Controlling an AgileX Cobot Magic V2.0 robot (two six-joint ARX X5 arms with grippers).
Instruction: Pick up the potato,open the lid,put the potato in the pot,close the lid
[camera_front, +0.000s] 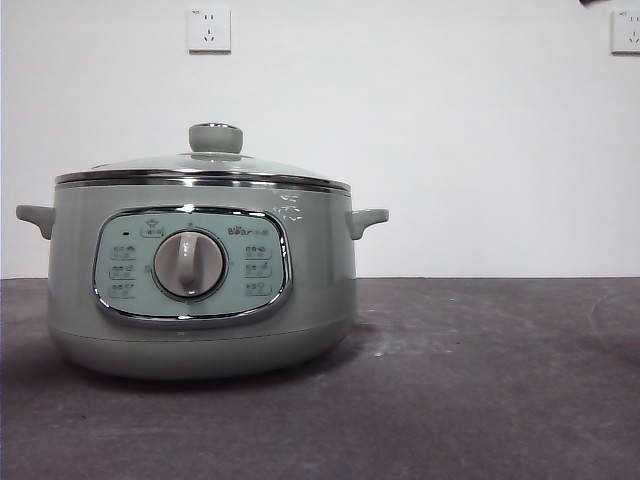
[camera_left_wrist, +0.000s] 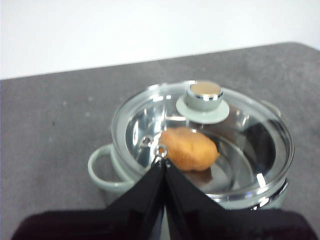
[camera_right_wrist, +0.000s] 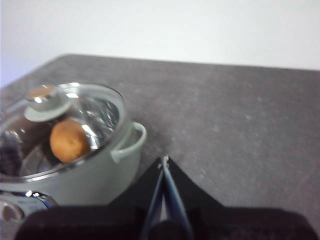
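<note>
The sage-green pot stands on the dark table at the left, its dial facing the front camera. The glass lid sits closed on its rim, green knob up. The orange-brown potato lies inside the pot, seen through the lid in the left wrist view and also in the right wrist view. My left gripper is shut and empty, held up in front of the pot. My right gripper is shut and empty, above bare table beside the pot's handle.
A grey table runs to a white wall with two sockets. A black arm tip shows at the top right corner of the front view. Bare table lies to the right of the pot.
</note>
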